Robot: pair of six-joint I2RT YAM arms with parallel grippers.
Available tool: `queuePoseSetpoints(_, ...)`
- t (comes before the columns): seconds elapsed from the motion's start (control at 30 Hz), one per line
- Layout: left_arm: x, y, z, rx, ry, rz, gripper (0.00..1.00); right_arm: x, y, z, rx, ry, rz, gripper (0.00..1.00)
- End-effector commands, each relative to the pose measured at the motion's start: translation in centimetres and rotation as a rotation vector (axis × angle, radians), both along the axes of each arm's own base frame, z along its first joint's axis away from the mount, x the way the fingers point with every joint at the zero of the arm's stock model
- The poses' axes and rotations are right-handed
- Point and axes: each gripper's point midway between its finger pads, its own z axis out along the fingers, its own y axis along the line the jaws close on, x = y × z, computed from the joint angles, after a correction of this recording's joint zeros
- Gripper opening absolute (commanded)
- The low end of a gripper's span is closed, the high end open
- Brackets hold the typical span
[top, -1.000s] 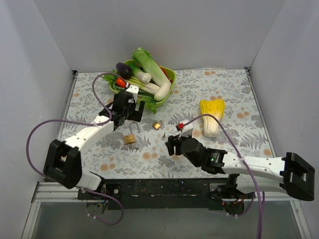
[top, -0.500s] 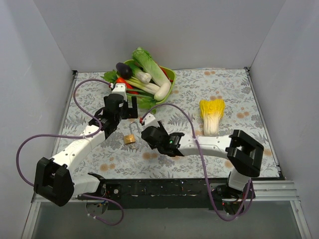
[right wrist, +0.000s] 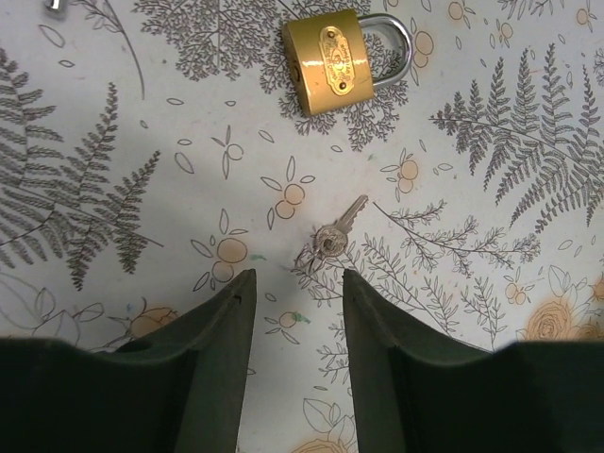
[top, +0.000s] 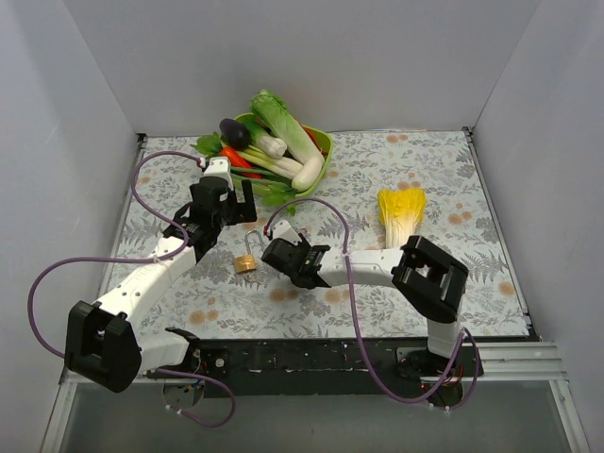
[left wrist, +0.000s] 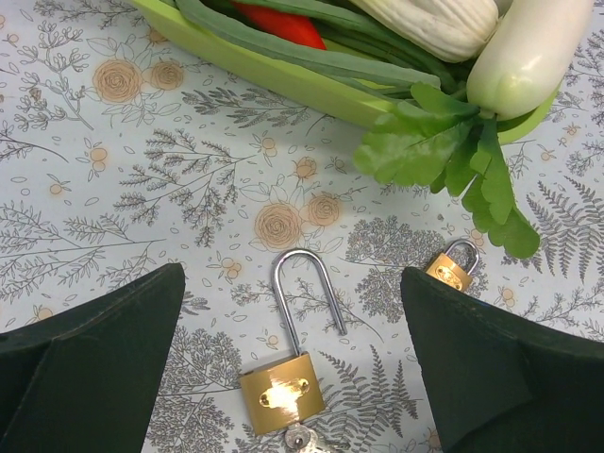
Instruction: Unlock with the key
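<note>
Right wrist view: the key (right wrist: 330,234) lies flat on the patterned surface (right wrist: 189,123) at frame centre, below the small brass padlock (right wrist: 330,61) and just above the right tool (right wrist: 297,283), whose jaws stand apart and empty. Left wrist view: the left tool (left wrist: 292,271) is spread wide and holds nothing, framing the larger padlock (left wrist: 281,394).

Inside a robotics lab test cell: plain white partition walls (top: 66,113) box in a table (top: 434,160) spread with grey floral-print cloth (top: 477,250), while two white-and-black robot arms (top: 363,269) stand bolted to a black metal rail (top: 311,359)
</note>
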Motion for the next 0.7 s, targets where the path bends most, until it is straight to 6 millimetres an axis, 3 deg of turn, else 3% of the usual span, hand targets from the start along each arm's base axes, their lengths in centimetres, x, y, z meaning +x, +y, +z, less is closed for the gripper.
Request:
queuePoseSetpoints(0.0,0.0,0.1,1.9,-0.03,-0.04,0.003,0.98,1.5,0.1,0.2,-0.018,-0.03,-0.044,0.48)
queuePoseSetpoints(0.27,0.0,0.3,2.0,-0.034,-0.042,0.003,0.98,2.5,0.1,-0.1,-0.037,-0.043,-0.052,0.48)
queuePoseSetpoints(0.67,0.0,0.4,2.3,-0.04,-0.051,0.005,0.98,2.5,-0.4,-1.0,-0.075,-0.035,-0.072,0.43)
